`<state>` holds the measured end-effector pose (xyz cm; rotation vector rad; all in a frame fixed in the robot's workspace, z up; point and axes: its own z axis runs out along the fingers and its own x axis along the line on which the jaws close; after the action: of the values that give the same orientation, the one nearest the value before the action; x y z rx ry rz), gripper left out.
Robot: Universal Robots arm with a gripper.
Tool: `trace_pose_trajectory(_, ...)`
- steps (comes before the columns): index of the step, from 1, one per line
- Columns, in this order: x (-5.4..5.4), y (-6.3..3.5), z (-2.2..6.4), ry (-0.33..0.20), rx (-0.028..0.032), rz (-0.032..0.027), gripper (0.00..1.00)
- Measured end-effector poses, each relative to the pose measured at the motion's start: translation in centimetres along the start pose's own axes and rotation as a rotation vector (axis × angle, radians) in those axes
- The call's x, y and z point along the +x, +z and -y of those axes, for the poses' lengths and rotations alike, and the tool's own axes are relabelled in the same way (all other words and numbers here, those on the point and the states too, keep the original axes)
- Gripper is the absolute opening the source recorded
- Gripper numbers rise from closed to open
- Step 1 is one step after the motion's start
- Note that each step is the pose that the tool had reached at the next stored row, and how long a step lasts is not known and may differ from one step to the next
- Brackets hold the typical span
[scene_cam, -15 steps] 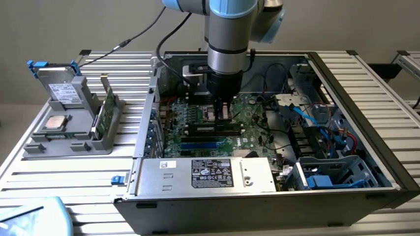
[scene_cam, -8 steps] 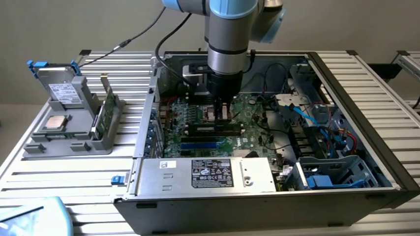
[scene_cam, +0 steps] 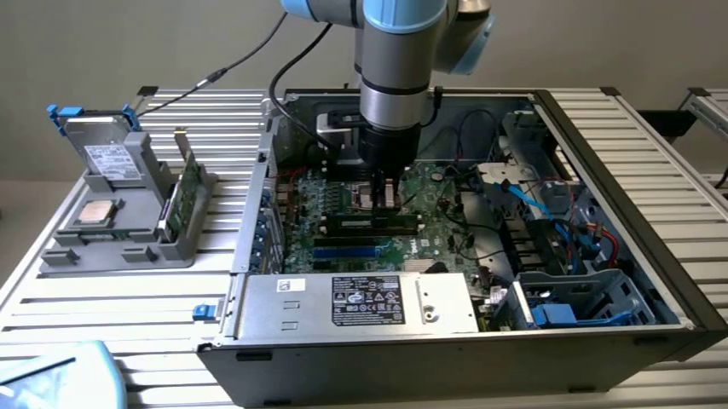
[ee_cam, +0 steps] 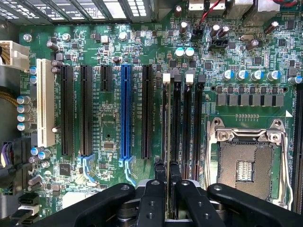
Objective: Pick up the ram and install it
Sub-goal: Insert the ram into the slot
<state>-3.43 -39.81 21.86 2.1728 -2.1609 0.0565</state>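
Inside open computer case (scene_cam: 637,170), green motherboard (ee_cam: 109,142)

We see the ram (scene_cam: 370,223) as a thin, long green stick standing on its long edge over the motherboard's black slots, at 3 o'clock from the grey holder in the exterior view. From the wrist it is edge-on (ee_cam: 165,123), lined up with one slot, pinched by the gripper (scene_cam: 384,200).
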Motion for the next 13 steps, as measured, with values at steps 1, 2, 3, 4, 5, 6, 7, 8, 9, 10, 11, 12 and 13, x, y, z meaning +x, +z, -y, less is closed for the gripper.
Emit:
trace_pose_trajectory(1,0.00,0.00,0.00,0.000,0.0000,0.0000,0.14)
trace_pose_trajectory(2,0.00,0.00,0.00,0.000,0.0000,0.0000,0.14)
trace_pose_trajectory(3,0.00,0.00,0.00,0.000,0.0000,0.0000,0.14)
trace_pose_trajectory(4,0.00,0.00,0.00,0.000,0.0000,0.0000,0.14)
trace_pose_trajectory(5,0.00,0.00,0.00,0.000,0.0000,0.0000,0.14)
trace_pose_trajectory(6,0.00,0.00,0.00,0.000,0.0000,0.0000,0.14)
trace_pose_trajectory(7,0.00,0.00,0.00,0.000,-0.0002,0.0001,0.14)
trace_pose_trajectory(8,0.00,0.00,-0.01,0.000,-0.0004,0.0002,0.16)
trace_pose_trajectory(9,0.00,0.00,-0.01,0.000,-0.0001,0.0000,0.22)
trace_pose_trajectory(10,0.00,0.00,-0.01,0.000,0.0000,0.0000,0.22)
trace_pose_trajectory(11,0.00,0.00,-0.01,0.000,0.0000,0.0000,0.28)
trace_pose_trajectory(12,0.00,0.00,0.00,0.000,0.0000,0.0001,0.28)
trace_pose_trajectory(13,0.00,0.00,0.00,0.000,0.0000,0.0000,0.34)
